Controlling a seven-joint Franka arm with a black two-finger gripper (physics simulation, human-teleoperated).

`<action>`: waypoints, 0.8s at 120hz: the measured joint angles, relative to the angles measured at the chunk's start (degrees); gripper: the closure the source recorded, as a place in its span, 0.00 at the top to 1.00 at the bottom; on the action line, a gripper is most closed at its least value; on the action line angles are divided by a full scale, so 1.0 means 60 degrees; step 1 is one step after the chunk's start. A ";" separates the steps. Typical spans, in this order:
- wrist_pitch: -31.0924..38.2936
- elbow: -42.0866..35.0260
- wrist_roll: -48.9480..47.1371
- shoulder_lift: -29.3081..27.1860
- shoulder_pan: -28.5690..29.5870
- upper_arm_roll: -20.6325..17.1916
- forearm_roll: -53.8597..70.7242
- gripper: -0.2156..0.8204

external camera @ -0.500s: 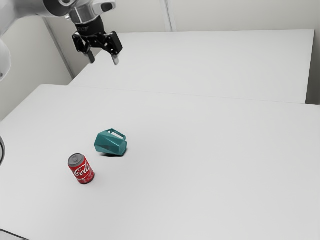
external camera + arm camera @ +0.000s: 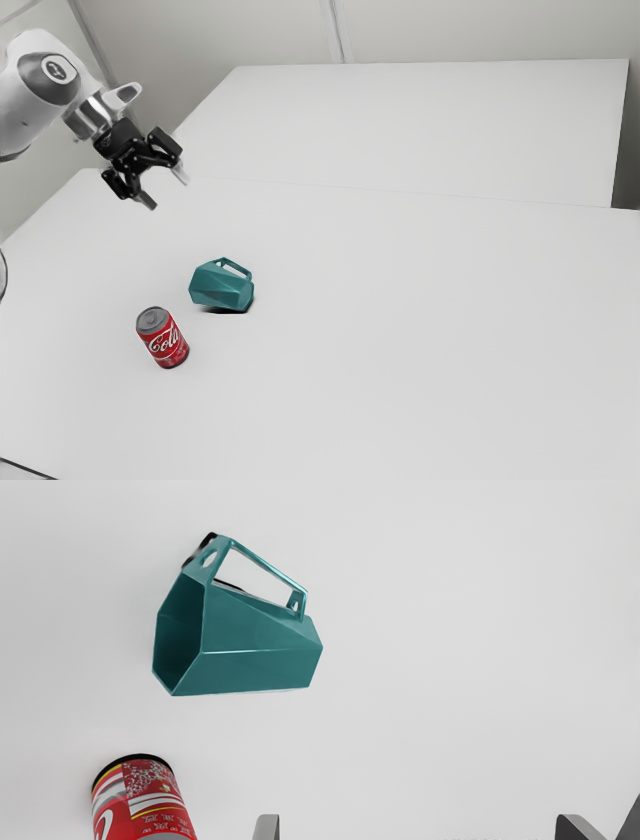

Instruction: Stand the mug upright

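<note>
The wrist view's edge cuts off the red can [image 2: 142, 800] and gripper [image 2: 164, 187]; the exterior view's left edge crops the arm [image 2: 25, 110].
</note>
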 joint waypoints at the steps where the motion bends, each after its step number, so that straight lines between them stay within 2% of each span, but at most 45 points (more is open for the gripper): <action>1: -0.0007 -0.0028 0.0095 0.0081 0.0015 0.0054 -0.0104 0.79; 17: -0.0200 -0.0512 0.1645 0.1211 0.0320 0.0605 -0.1391 0.79; 33: -0.0519 -0.0768 0.3103 0.1860 0.0521 0.1013 -0.2205 0.79; 53: -0.0911 -0.0950 0.4852 0.2724 0.0740 0.1230 -0.3365 0.79; 96: -0.1232 -0.1700 0.7404 0.3136 0.0778 0.1316 -0.5273 0.79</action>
